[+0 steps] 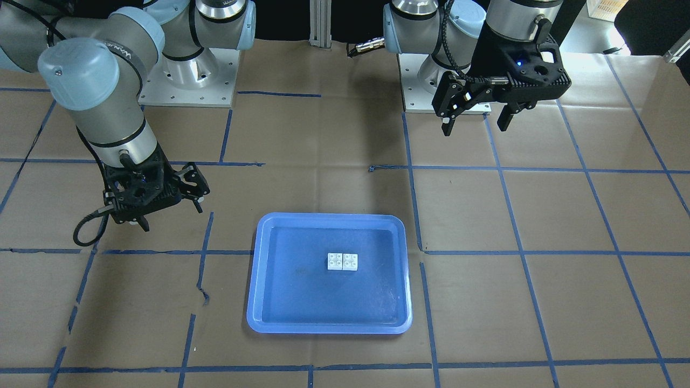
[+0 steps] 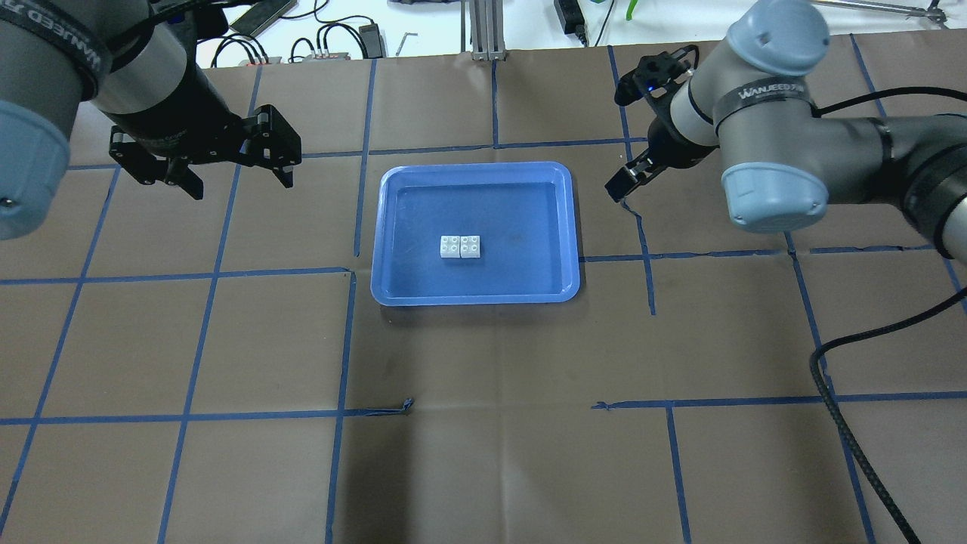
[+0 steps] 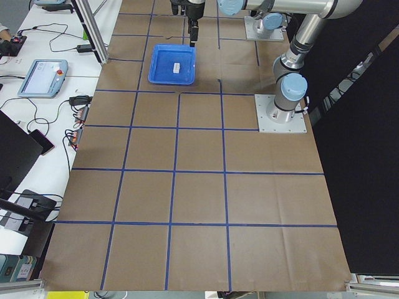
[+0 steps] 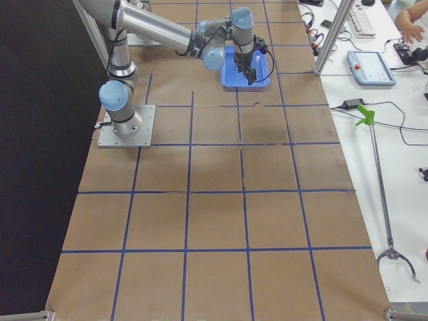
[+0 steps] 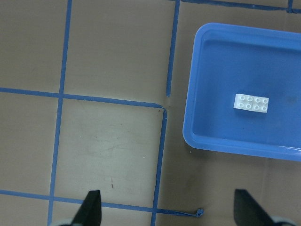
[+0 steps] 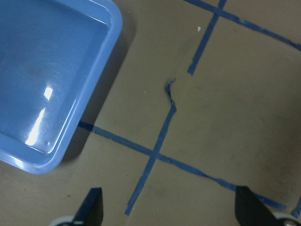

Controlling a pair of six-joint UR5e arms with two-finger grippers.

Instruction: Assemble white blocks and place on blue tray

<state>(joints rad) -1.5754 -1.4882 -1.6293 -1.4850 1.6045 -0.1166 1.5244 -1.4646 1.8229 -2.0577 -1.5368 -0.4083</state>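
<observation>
The two white blocks (image 1: pixel 343 262) lie side by side and touching, studs up, near the middle of the blue tray (image 1: pixel 329 326). They also show in the overhead view (image 2: pixel 461 247) and the left wrist view (image 5: pixel 252 102). The tray (image 2: pixel 476 297) lies flat on the brown paper. My left gripper (image 2: pixel 240 181) is open and empty, raised above the table to the tray's left (image 1: pixel 474 125). My right gripper (image 1: pixel 172 215) is open and empty, hovering just off the tray's right side (image 2: pixel 631 177). The right wrist view shows only a tray corner (image 6: pixel 75 136).
Blue tape lines (image 2: pixel 347 340) grid the brown paper. The arm base plates (image 1: pixel 188 81) stand at the robot's edge. A black cable (image 2: pixel 831 393) hangs from the right arm. Cables and gear (image 2: pixel 325 45) lie past the table's far edge.
</observation>
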